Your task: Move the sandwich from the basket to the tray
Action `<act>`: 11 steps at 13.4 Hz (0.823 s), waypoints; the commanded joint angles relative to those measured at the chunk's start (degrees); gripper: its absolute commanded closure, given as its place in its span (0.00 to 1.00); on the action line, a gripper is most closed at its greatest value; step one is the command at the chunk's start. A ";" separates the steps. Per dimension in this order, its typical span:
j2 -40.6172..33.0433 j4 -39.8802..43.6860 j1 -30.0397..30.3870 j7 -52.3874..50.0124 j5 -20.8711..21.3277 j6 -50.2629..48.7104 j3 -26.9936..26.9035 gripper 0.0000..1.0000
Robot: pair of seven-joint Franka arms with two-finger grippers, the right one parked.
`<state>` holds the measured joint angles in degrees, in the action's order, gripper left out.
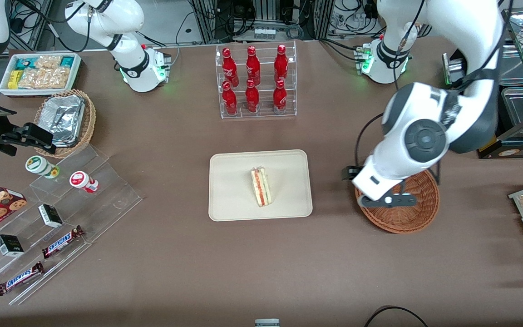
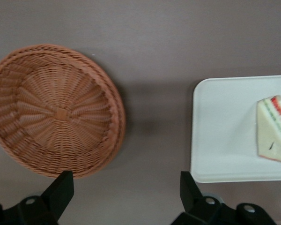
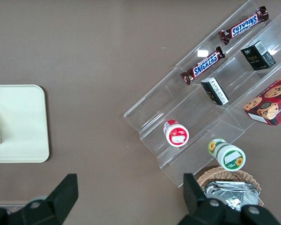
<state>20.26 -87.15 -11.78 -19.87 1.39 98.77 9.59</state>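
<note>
Woven wicker basket (image 2: 56, 110) (rough), smooth matt tray (image 2: 225, 136), black matt claw (image 2: 126, 197) above the table.

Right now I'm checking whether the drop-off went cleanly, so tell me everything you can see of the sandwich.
The sandwich is a small triangular wedge of pale bread, its cut edge showing red, green and yellow filling layers. It lies on the cream tray, near the tray's middle, touching nothing else. The gripper hangs above the empty woven basket, well clear of the sandwich, with its fingers spread open and holding nothing.
</note>
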 commanded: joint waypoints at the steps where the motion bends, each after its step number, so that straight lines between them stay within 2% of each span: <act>1: -6.27 -5.22 4.03 6.57 -0.86 -1.38 0.08 0.00; 7: -12.78 -5.40 11.68 15.63 -0.69 -9.29 0.70 0.00; 11: -16.12 -5.66 13.62 17.14 0.02 -12.10 0.78 0.00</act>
<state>7.15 -90.72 0.32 -3.83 1.36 87.64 9.47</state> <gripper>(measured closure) 0.000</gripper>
